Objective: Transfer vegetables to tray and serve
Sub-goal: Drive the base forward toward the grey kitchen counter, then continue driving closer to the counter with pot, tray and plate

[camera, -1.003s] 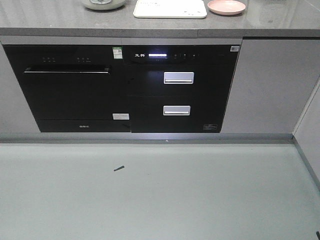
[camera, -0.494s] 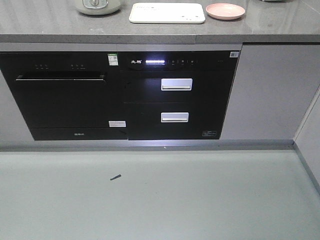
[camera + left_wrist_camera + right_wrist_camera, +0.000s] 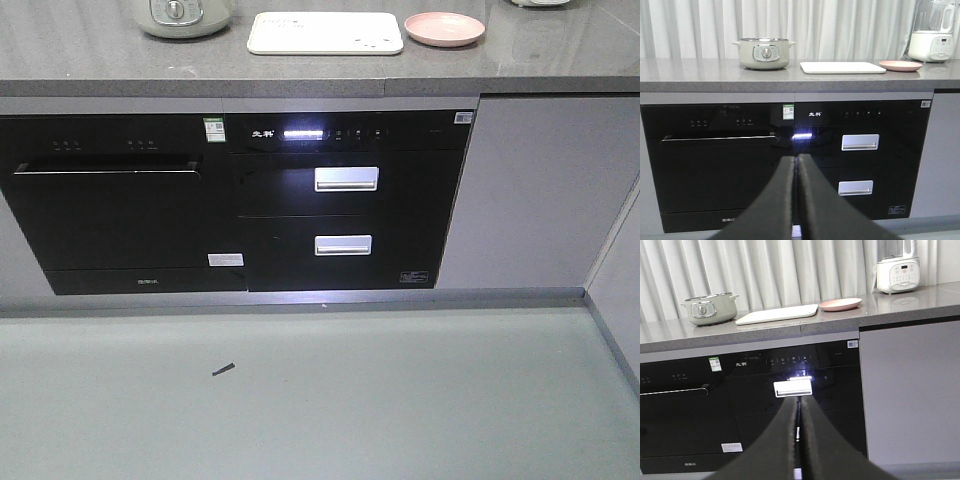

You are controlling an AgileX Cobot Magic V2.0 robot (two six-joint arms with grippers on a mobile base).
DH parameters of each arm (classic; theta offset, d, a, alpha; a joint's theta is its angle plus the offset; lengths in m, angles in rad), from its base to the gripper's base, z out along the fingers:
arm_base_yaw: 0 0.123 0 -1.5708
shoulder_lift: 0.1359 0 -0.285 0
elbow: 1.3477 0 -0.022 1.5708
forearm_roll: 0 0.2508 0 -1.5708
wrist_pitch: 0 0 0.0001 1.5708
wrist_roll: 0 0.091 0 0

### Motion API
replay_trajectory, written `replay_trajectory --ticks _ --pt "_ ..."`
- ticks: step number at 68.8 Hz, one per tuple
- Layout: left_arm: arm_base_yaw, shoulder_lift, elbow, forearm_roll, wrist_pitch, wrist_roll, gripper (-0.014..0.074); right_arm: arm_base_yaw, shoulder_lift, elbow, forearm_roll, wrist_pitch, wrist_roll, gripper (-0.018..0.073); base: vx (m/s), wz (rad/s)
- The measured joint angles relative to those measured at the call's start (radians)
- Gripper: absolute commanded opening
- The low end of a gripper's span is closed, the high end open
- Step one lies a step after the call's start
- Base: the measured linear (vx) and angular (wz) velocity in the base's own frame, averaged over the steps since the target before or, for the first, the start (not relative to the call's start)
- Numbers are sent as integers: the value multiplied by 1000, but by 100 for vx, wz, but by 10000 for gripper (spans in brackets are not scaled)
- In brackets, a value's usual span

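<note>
Facing a kitchen front, with both wrist views aimed at the black appliances.

Left fingers (image 3: pixel 794 165): pressed together tip to tip, nothing between them. Right fingers (image 3: pixel 796 407): tips meeting, only a hairline slit further back, nothing held. Both pairs are well short of the desk and touch nothing.

Floor (image 3: pixel 320 400): pale grey-green, with one small dark scrap (image 3: pixel 222 370) lying left of centre.

Cabinet row: a black oven (image 3: pixel 110 220) with a long bar handle sits at left. Just beside it, right, is a black drawer unit (image 3: pixel 345 215) with two silver handles, one above the other, and a lit white display (image 3: pixel 303 133) on its top strip. Right of that is a plain grey door (image 3: pixel 530 190).

Desk (image 3: pixel 300 75): grey stone, running above all three.
- The tray (image 3: pixel 325 33) lies flat above the drawer unit, its long side along the desk edge. Faint grey print shows on its right end, too small to read.
- A pink plate (image 3: pixel 444 28) sits just beside the tray's right end, apart from it.
- A cream pot (image 3: pixel 185 14) with a front dial stands left of the tray, apart from it.
- A white blender (image 3: pixel 931 35) stands at the far right, behind the plate.

White curtain (image 3: pixel 840 25) hangs behind the desk.
</note>
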Motion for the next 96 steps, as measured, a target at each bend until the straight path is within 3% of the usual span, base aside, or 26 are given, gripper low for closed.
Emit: replay_trajectory --ticks 96 --pt "0 0 0 0 0 0 -6 0 0 0 0 0 0 -2 9 -4"
